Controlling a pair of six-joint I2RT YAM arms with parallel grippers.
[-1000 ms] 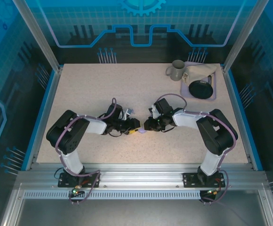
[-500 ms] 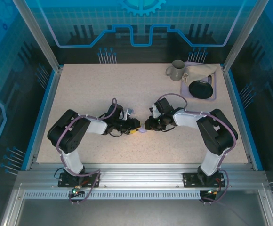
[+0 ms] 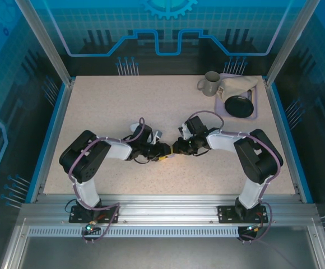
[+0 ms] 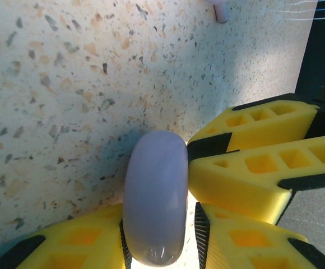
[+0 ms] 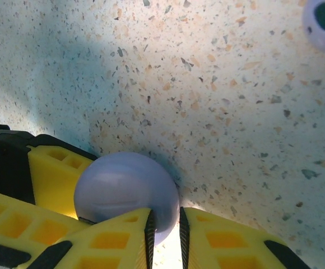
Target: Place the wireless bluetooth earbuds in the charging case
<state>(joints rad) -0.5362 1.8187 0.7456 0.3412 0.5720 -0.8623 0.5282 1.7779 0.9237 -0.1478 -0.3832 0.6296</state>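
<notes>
at the middle of the speckled table (image 3: 112, 106), the two arms met tip to tip. the left gripper (image 3: 163, 152) was still closing around the lavender charging case (image 4: 154, 196), which stood on edge between its yellow fingers (image 4: 45, 249) with a gap left to the right one. the right gripper (image 5: 165, 230) had its jaws clenched almost together, with only a thin slit between them. its tips pressed against the side of the case, and whether they nipped the rim could not be told. in the right wrist view the case looked round and smooth, sitting low over the tabletop with a left finger against its left side. one earbud (image 5: 324, 17), pale with a dark centre, lay on the table well apart from the case, at the upper right corner of that view. a small pale piece (image 4: 220, 11) lay at the top edge of the left wrist view, too cropped to identify. at the far right corner stood a grey mug (image 3: 210, 84) beside a lavender tray (image 3: 255, 116).
</notes>
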